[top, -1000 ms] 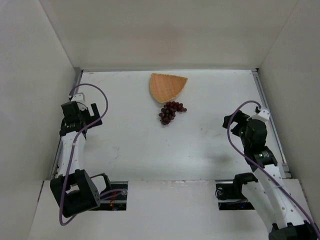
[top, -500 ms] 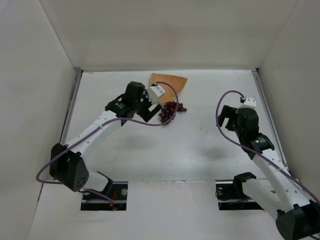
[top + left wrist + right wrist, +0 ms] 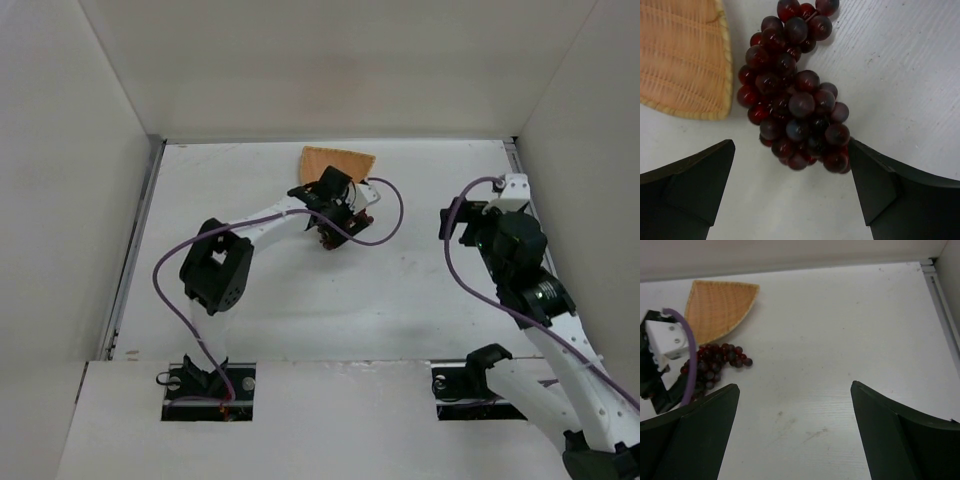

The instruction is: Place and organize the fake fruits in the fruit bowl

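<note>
The dark red-purple grapes (image 3: 795,100) lie on the white table just beside the near edge of the tan woven fruit bowl (image 3: 680,55). My left gripper (image 3: 791,149) is open and low over the bunch. Its right finger touches the lower right berries and its left finger stands apart. In the top view the left gripper (image 3: 340,220) covers most of the grapes (image 3: 330,238) and part of the bowl (image 3: 335,158). My right gripper (image 3: 795,386) is open and empty, far right of the grapes (image 3: 715,362) and the bowl (image 3: 717,307). It also shows in the top view (image 3: 462,222).
White walls close the table at the back and sides, with a metal rail (image 3: 940,300) along the right edge. The left arm's purple cable (image 3: 385,215) loops over the table right of the grapes.
My left arm has swung from the far left across the table to the grapes and come down over them. My right arm has shifted slightly and turned toward the back.
</note>
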